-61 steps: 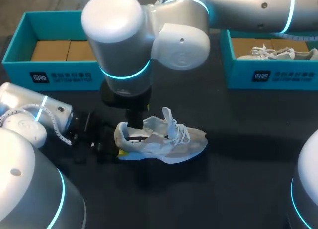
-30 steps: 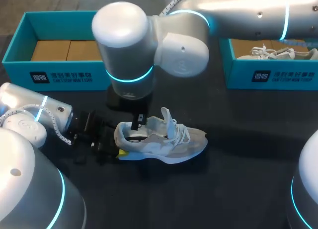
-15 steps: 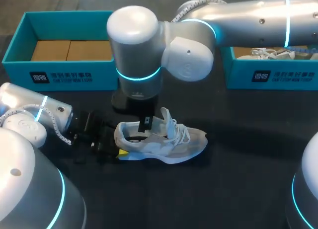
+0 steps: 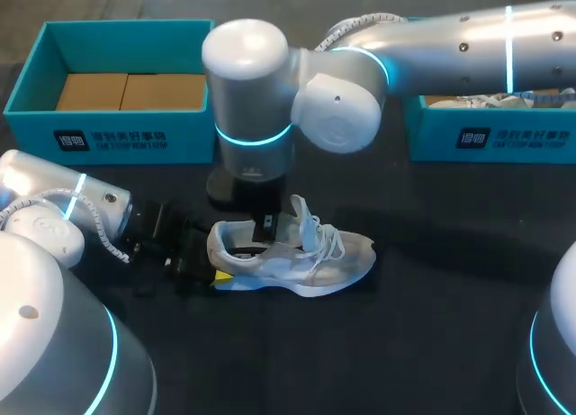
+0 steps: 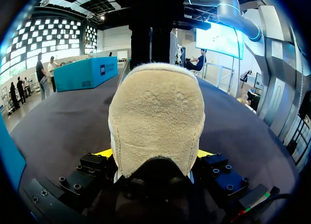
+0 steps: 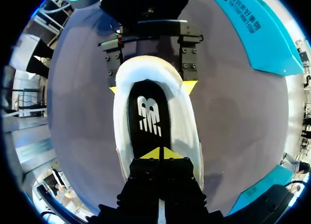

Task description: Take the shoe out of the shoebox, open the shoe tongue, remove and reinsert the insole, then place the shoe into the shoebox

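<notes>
L gripper (image 5: 154, 155) tips mostly hidden behind shoe (image 5: 155, 112) heel.

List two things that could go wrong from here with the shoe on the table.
The left jaws clamp only the heel of the shoe; pulling the insole may tip or drag it loose. The right jaws sit shut inside the shoe above the insole; they may fail to catch its edge.
</notes>
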Available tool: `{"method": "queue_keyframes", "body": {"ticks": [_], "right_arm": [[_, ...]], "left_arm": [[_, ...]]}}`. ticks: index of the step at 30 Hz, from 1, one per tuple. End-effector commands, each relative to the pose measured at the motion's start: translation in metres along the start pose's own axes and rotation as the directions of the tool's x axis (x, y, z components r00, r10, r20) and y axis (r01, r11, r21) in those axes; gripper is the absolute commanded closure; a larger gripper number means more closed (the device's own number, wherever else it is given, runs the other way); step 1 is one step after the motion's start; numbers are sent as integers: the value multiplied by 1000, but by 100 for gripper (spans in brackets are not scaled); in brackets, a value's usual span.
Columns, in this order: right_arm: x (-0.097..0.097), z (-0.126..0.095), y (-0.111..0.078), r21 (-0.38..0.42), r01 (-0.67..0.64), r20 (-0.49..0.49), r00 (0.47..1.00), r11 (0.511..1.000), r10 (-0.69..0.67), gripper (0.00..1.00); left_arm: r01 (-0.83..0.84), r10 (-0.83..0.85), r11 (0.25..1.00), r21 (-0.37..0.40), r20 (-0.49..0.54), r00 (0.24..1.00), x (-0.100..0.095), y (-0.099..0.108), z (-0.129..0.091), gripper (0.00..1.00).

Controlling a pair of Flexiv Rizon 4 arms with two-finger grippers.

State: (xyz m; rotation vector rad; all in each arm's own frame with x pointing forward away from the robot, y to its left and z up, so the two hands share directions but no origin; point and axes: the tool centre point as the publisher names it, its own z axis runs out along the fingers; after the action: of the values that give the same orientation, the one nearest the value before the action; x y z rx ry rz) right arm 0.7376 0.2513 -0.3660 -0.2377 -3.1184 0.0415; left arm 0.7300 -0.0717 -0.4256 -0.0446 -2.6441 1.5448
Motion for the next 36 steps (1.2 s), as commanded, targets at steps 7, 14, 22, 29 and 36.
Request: {"method": "queue_keyframes", "body": {"ticks": [7,14,22,29,36], "right_arm": [[14,12,-7,1,2,-28,1000,1000,-2,100],[16,16,-10,-1,-14,-37,999,1000,14,100],[9,17,-9,-35,-32,-12,999,999,32,80],[5,20,-5,-42,-21,-7,1000,999,21,65],[0,27,-3,-45,-13,-7,1000,999,12,62]], "left_arm": [[0,0,1000,-2,0,1000,-1,2,2,100],[0,0,1000,-2,0,1000,-1,2,2,100],[0,0,1000,-2,0,1000,-1,2,2,100],[0,0,1000,-2,0,1000,-1,2,2,100],[0,0,1000,-2,0,1000,-1,2,2,100]]}}
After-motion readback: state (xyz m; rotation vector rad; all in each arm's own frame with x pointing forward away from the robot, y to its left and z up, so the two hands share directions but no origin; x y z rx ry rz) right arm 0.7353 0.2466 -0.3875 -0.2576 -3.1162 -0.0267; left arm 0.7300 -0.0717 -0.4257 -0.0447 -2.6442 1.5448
